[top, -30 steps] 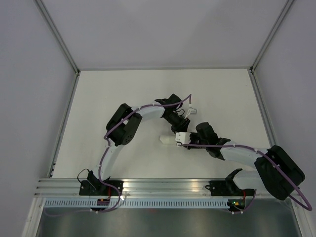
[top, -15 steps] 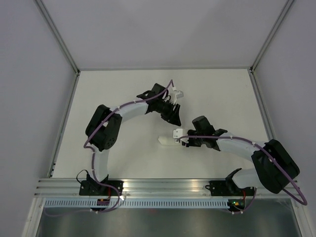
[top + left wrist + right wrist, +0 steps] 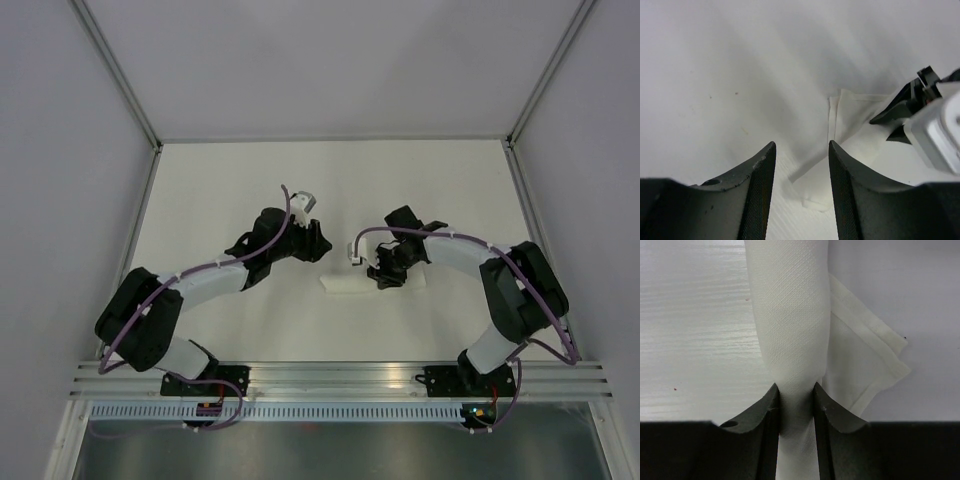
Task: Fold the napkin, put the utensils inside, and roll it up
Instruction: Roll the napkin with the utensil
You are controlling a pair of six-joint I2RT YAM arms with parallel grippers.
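Observation:
The napkin [image 3: 345, 286] lies on the table as a slim white roll, just in front of both grippers. My right gripper [image 3: 795, 387] is shut partway along the roll [image 3: 790, 315], which runs straight away from the jaws. A loose hemmed corner [image 3: 875, 357] sticks out to the right of the roll. In the top view the right gripper [image 3: 383, 277] sits right of the roll's middle. My left gripper [image 3: 801, 145] is open and holds nothing; the napkin [image 3: 852, 127] lies beyond its fingertips. It hovers left of the roll [image 3: 318, 248]. The utensils are hidden.
The white table [image 3: 220, 190] is bounded by grey walls and aluminium rails [image 3: 135, 230]. The right gripper's white wrist part [image 3: 937, 127] shows at the right edge of the left wrist view. Both arm bases sit on the near rail [image 3: 330, 375].
My left arm has drawn back to the left, away from the napkin, with its jaws wider apart. The right arm has swung its elbow inward while staying shut on the roll.

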